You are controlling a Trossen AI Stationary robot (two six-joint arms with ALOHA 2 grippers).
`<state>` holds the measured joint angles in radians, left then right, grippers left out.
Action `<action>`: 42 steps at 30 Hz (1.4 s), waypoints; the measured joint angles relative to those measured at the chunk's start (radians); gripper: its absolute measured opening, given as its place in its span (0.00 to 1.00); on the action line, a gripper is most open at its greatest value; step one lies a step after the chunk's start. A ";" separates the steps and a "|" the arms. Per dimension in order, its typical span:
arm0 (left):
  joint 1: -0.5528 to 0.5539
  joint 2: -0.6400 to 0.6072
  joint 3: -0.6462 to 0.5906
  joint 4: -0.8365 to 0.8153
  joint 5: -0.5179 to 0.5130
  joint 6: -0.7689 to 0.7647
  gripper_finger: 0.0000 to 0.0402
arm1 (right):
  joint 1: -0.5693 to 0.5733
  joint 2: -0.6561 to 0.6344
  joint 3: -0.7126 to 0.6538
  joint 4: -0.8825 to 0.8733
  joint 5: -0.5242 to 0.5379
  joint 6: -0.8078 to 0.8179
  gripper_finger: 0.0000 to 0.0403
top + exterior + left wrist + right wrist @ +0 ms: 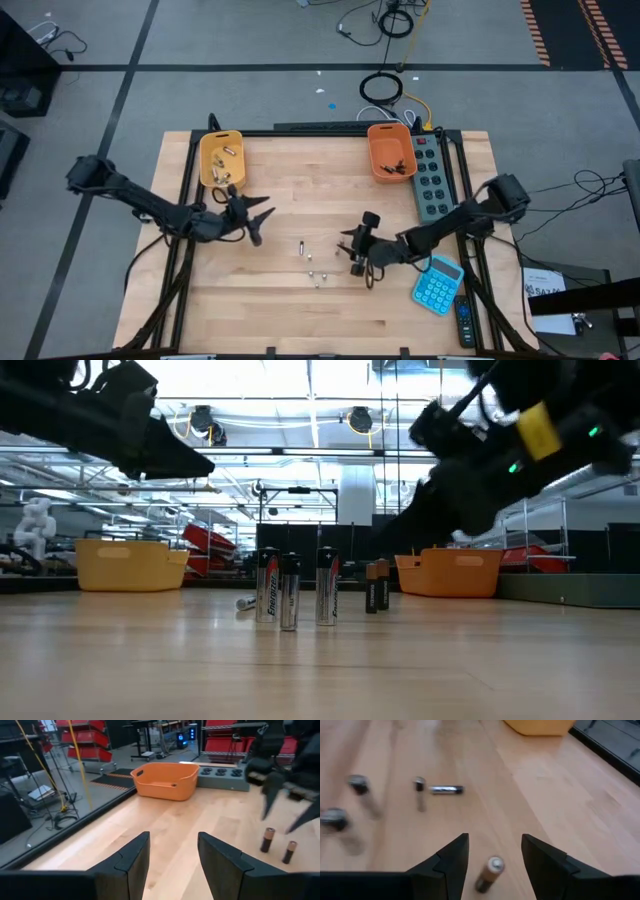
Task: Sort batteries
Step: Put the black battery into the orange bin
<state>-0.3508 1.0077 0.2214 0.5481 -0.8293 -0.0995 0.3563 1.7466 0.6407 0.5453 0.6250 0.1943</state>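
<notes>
Between open right tool [492,851] fingers: battery [489,873].

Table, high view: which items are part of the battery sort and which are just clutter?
Job:
- loose batteries mid-table, one lying flat
- yellow bin, batteries inside
- orange bin, holding dark items
- right gripper, open over a brown battery
- left gripper, open, empty

Clutter:
- blue calculator
- power strip
- remote
</notes>
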 joint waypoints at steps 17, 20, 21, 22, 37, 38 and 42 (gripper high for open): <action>-0.076 0.040 -0.001 0.037 -0.039 -0.002 0.44 | -0.080 0.163 0.000 0.122 -0.111 0.069 0.31; -0.080 0.040 -0.001 0.035 -0.039 -0.007 0.44 | -0.086 0.160 0.000 0.101 -0.111 0.072 0.12; -0.080 0.040 -0.001 0.035 -0.039 -0.013 0.44 | -0.088 0.155 0.000 0.098 -0.112 0.062 0.08; -0.080 0.040 -0.001 0.035 -0.039 -0.021 0.44 | -0.089 0.139 0.000 0.073 -0.111 0.053 0.07; -0.067 0.122 -0.001 0.023 -0.038 -0.062 0.44 | -0.500 -0.403 0.001 -0.467 -0.017 -0.113 0.07; -0.065 0.129 -0.001 0.022 -0.040 -0.071 0.44 | -0.555 -0.419 0.001 -0.495 -0.036 -0.113 0.07; -0.063 0.156 -0.001 0.023 -0.041 -0.080 0.44 | -0.729 -0.438 0.001 -0.559 -0.134 -0.104 0.08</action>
<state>-0.4137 1.1638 0.2207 0.5709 -0.8700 -0.1791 -0.3730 1.3089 0.6415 -0.0138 0.4911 0.0898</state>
